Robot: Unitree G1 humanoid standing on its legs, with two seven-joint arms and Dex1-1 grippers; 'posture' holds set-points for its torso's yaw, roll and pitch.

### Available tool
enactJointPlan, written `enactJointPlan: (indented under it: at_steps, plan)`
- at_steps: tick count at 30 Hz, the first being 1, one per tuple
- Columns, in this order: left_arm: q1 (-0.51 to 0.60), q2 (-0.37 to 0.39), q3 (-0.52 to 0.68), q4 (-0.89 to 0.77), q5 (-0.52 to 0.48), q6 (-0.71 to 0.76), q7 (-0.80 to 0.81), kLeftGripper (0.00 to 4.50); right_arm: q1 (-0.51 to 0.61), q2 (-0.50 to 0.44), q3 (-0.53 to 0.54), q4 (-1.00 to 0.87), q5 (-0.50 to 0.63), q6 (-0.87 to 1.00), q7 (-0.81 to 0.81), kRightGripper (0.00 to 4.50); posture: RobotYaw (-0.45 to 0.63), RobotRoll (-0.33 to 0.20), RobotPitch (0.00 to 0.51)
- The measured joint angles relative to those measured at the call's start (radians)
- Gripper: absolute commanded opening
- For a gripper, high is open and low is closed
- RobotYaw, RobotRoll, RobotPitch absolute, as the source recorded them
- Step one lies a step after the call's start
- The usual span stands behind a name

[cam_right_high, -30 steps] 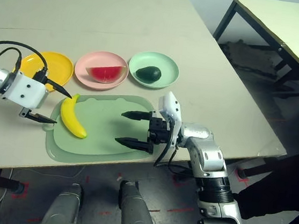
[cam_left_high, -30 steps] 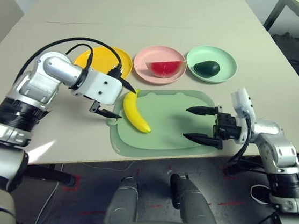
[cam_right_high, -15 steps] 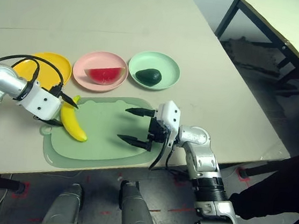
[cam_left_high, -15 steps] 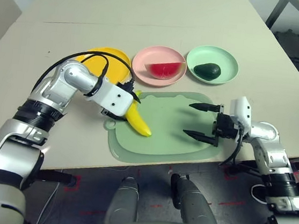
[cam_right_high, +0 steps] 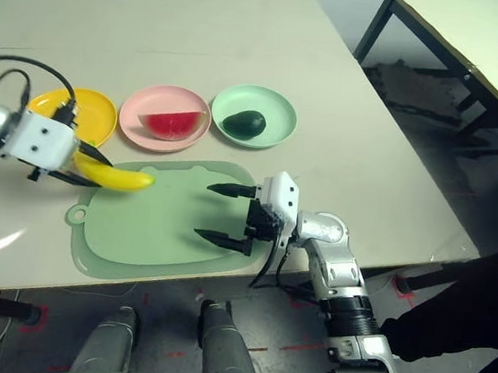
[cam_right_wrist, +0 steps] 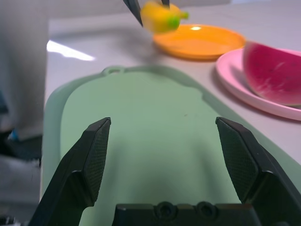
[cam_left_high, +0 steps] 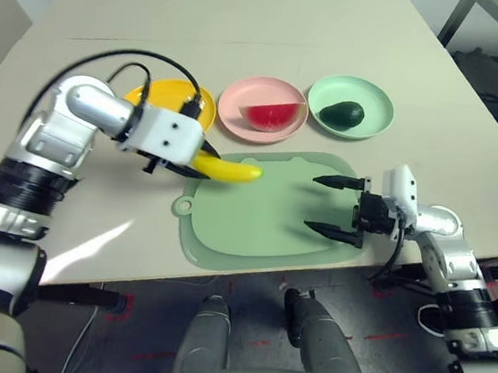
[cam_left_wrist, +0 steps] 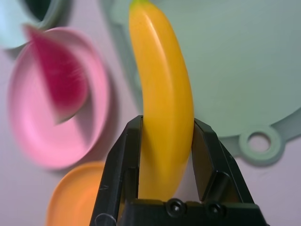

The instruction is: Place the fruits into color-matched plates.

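1. The left claw (cam_left_wrist: 164,155) is clamped on the curved yellow plastic toy banana (cam_left_high: 224,169), gripping it near one end. The fruit hangs clear above the far-left corner of the large light-green rounded mat (cam_left_high: 273,212).
2. The banana's long axis runs straight out ahead of the claw, its free tip pointing across the mat toward the right arm.
3. The round shallow yellow plastic plate (cam_left_high: 141,95) lies just behind the left claw, on the side away from the banana's tip. In my judgement the coming move turns on this: the fruit must be carried back over that rim, and the left arm is much the nearer one.
4. The right claw (cam_left_high: 332,207) is spread wide and holds nothing. It hovers level over the mat's right end, well apart from the banana.
5. The round pink plastic plate (cam_left_high: 243,98) beyond the left claw holds the red toy watermelon wedge (cam_left_high: 270,114).
6. The pale mint-green round plate (cam_left_high: 377,104) beside it holds the dark green toy avocado (cam_left_high: 342,114).
7. All rest on the pale surface (cam_left_high: 267,27).
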Motion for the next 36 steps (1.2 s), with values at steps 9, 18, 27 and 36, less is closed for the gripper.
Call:
enactJointPlan:
  at_steps: [9, 18, 27, 36]
  plan:
    - [-0.04, 0.065, 0.009, 0.365, 0.24, -0.184, 0.267, 1.55, 0.044, -0.004, -0.04, -0.034, 0.011, 0.026, -0.074, 4.5, 0.0, 0.0, 0.21]
    - [-0.218, -0.076, -0.111, 0.782, 0.468, -0.428, 0.616, 1.55, 0.036, -0.027, -0.043, -0.033, 0.006, 0.026, -0.07, 4.5, -0.02, 0.0, 0.211]
    - [-0.252, -0.133, -0.178, 0.954, 0.547, -0.507, 0.745, 1.9, 0.041, -0.035, -0.049, -0.038, 0.005, 0.027, -0.089, 4.5, -0.06, 0.0, 0.204]
    - [-0.247, -0.121, -0.175, 0.968, 0.541, -0.531, 0.753, 4.46, 0.037, -0.034, -0.05, -0.036, 0.002, 0.027, -0.1, 4.5, -0.02, 0.0, 0.208]
